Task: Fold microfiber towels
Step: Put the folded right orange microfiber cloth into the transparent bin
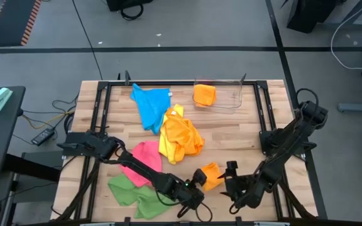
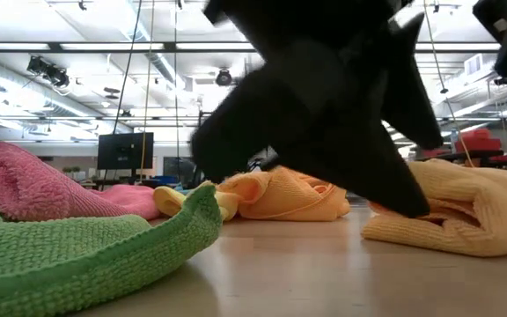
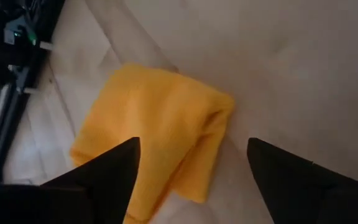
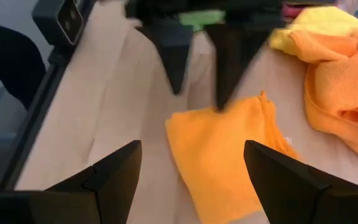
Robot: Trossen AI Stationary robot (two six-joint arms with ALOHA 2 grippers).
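Now my left gripper [image 1: 201, 182] hangs with its fingers spread apart over the folded orange towel [image 1: 210, 175] at the near edge of the wooden table [image 1: 244, 125], gripping nothing. Just beside it, my right gripper [image 1: 230, 182] faces the same towel from the other side, jaws also parted and empty. Behind them lie a crumpled orange and yellow heap [image 1: 180, 137], a blue towel [image 1: 151, 104], a pink towel [image 1: 144, 160] and a green towel [image 1: 132, 193]. Another folded orange towel [image 1: 204, 94] sits in the clear plastic bin [image 1: 231, 98] at the far edge.
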